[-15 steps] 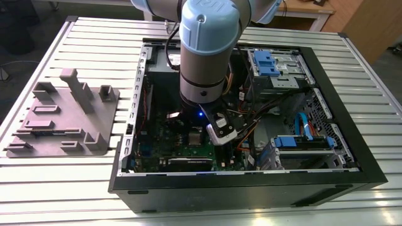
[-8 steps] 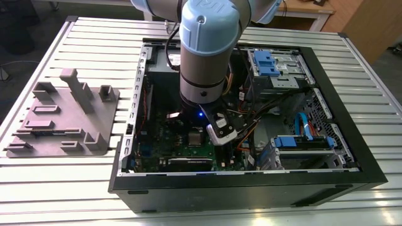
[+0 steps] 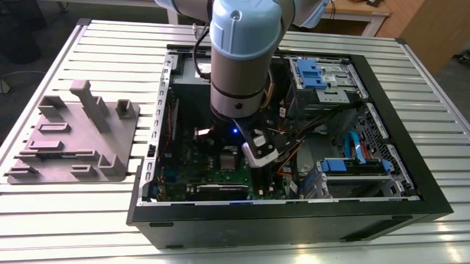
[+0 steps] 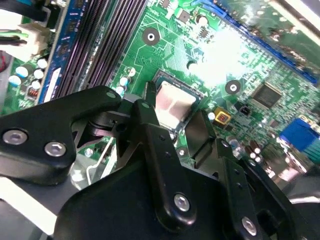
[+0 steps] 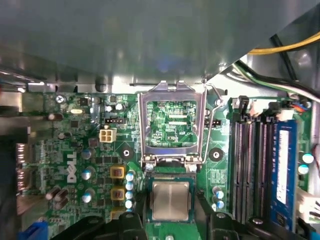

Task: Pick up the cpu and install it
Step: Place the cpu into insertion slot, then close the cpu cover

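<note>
In both wrist views the gripper [image 5: 170, 227] hangs low over the motherboard [image 5: 75, 150] with its two black fingers [image 4: 150, 125] spread apart, one on each side of the cpu [image 5: 170, 200]. The chip lies flat in its socket, silvery top up, directly between the fingers. Whether the fingers touch its edges I cannot tell: in the second wrist view [image 4: 172, 106] one finger stands right at the chip's edge and the other a little off, so they look released rather than clamped.

The chip is square, so it has no long axis to speak of; its sides run parallel to the fingers' inner faces.

Just beyond the chip the socket's metal load frame [image 5: 172, 122] stands hinged open, bare board showing through its window. To one side run the long memory slots [image 5: 250, 165].

In the exterior view the arm [image 3: 239, 60] reaches down into the open computer case [image 3: 382, 99], which lies on the slatted desk [image 3: 96, 49]; the grey fixture plate [image 3: 74, 137] sits well apart, on the exterior view's left.
</note>
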Controlling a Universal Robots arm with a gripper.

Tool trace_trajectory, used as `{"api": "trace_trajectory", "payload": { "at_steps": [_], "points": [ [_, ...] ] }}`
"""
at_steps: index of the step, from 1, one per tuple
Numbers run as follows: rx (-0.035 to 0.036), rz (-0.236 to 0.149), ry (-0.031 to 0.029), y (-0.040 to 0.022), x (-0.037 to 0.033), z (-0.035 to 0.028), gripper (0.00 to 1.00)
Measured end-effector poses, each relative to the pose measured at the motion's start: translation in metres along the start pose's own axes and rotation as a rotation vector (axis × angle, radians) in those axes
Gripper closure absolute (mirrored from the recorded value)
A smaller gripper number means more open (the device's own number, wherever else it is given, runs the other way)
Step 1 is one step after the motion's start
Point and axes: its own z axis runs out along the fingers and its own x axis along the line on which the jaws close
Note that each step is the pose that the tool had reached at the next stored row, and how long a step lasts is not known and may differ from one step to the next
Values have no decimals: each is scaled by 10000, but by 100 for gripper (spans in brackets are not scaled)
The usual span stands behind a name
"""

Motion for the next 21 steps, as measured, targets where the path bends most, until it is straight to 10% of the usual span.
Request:
{"api": "trace_trajectory", "payload": {
  "at_steps": [13, 21],
  "points": [
    [-1, -2, 43, -3, 0, -113, 90],
    [-1, -2, 46, -3, 0, -113, 90]
  ]
}}
